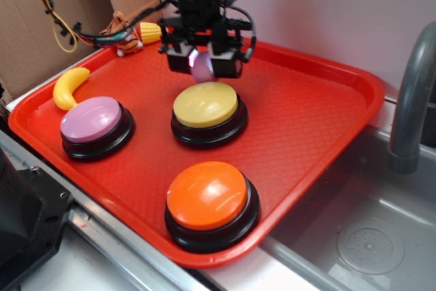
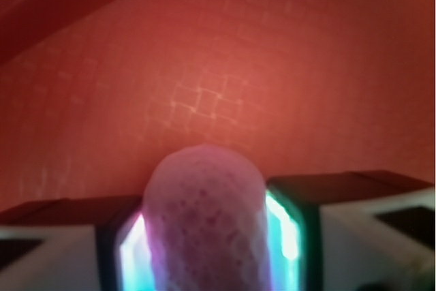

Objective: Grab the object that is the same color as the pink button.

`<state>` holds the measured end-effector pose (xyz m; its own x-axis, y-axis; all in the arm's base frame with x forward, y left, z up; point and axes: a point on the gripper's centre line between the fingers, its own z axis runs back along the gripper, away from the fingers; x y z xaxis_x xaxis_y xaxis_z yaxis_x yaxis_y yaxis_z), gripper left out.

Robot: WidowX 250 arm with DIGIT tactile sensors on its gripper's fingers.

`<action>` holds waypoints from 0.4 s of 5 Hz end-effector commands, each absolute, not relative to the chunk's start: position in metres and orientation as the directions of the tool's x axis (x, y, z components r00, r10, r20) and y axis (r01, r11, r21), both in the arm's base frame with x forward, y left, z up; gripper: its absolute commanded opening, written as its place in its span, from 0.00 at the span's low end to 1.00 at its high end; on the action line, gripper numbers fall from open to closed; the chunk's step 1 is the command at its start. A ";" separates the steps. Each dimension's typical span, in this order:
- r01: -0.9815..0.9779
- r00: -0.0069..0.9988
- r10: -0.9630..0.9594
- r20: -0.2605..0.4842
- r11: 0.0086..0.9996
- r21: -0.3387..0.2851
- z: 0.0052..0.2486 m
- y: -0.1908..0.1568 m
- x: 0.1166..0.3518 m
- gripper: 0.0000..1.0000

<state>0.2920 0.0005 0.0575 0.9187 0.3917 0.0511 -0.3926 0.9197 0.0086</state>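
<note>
The ball [image 1: 202, 67] is clamped between the jaws of the gripper [image 1: 203, 65], held above the tray [image 1: 320, 120] at 12 o'clock of the yellow button [image 1: 206, 105]. A slip is possible (the dimpled ball is round, so grip area is small).

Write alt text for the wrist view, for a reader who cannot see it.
A small pale pink dimpled ball fills the lower centre of the frame, pinched between the two fingers of the gripper, whose inner pads glow white and green. Behind it lies the blurred red tray with its gridded texture, and a sliver of yellow shows in the top right corner and a grey patch beyond the rim at the top left.
</note>
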 end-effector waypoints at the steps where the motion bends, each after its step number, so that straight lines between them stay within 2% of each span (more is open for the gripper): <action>1: -0.232 0.959 0.230 0.165 0.973 -0.010 0.140 0.013 0.284 0.00; 2: -0.176 0.972 0.177 0.156 0.984 -0.018 0.171 0.017 0.265 0.00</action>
